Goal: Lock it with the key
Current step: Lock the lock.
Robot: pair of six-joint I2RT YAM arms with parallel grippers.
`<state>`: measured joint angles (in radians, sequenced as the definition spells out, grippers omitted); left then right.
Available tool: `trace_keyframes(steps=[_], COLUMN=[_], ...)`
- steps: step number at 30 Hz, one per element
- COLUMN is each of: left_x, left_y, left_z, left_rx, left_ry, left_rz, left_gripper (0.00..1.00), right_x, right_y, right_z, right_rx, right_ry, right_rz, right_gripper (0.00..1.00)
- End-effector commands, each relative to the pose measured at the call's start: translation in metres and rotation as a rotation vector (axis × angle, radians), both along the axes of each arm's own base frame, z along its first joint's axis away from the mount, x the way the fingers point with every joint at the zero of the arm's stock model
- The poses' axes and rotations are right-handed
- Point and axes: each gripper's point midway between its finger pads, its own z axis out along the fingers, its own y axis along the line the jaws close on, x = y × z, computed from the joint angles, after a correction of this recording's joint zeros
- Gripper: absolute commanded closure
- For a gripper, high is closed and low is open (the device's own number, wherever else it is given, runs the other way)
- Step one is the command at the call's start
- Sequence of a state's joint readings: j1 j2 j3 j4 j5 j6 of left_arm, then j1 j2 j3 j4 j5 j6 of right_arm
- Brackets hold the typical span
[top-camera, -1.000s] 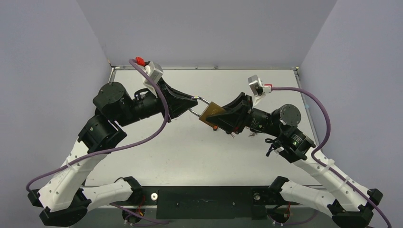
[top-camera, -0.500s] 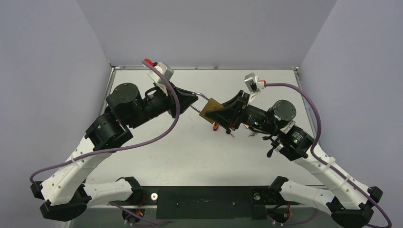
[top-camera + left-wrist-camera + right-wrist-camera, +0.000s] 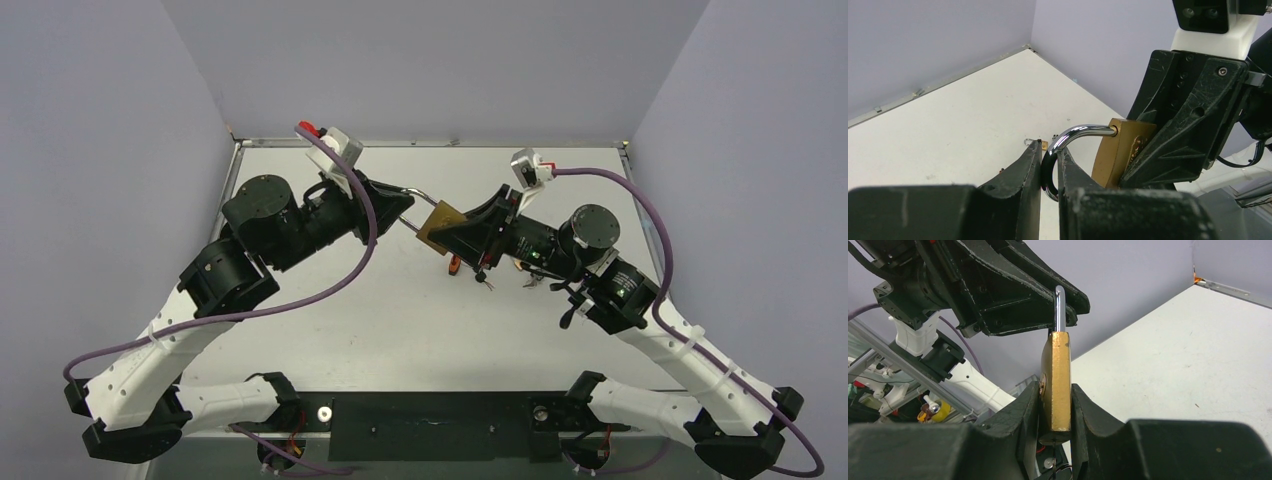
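Padlock [image 3: 1055,385], brass: dense, rigid, slick-faced. Right claw [image 3: 1054,390] grips its flat sides. Left claw [image 3: 1049,150], at its ten o'clock, is closed tight on the steel shackle [image 3: 1075,135]. Best hold, I judge: the broad faces.

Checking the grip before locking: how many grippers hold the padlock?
2. The left gripper pinches the shackle; the right gripper clamps the brass body.

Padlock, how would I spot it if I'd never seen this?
Look over the middle of the white table, where the left gripper and right gripper meet. The padlock is clamped between them. It's the bigger gold block, with a silver loop.
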<state>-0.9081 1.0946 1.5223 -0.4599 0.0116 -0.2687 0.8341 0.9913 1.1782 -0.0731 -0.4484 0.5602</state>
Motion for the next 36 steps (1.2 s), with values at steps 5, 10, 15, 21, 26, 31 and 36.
trace_keyframes(steps=[5,10,15,21,26,31,36], left_x=[-0.095,-0.102,-0.104,-0.112,-0.117,-0.123,-0.133], left_y=[-0.076,-0.082,-0.088,-0.093,-0.097,-0.101,-0.108], left_z=[-0.028,-0.036,-0.045,-0.047,-0.051,-0.05,-0.046], left_rx=[0.028,0.069,0.124,0.139,0.174,0.181,0.185], left_ry=[0.19,0.197,0.191,0.189,0.178,0.166,0.149], left_rz=[-0.478,-0.487,-0.468,-0.482,-0.486,-0.506,-0.544], left_gripper=[1.0,1.0,1.0,1.0,1.0,1.0,1.0], right_x=[0.028,0.032,0.039,0.044,0.048,0.051,0.055], right_y=[0.018,0.018,0.024,0.032,0.037,0.041,0.045], right_z=[0.039,0.043,0.046,0.05,0.049,0.044,0.039], right_rx=[0.085,0.07,0.061,0.057,0.053,0.046,0.036], right_ry=[-0.128,-0.134,-0.139,-0.141,-0.138,-0.127,-0.119], right_rz=[-0.084,-0.104,-0.111,-0.104,-0.1,-0.1,-0.102], right_gripper=[1.0,1.0,1.0,1.0,1.0,1.0,1.0])
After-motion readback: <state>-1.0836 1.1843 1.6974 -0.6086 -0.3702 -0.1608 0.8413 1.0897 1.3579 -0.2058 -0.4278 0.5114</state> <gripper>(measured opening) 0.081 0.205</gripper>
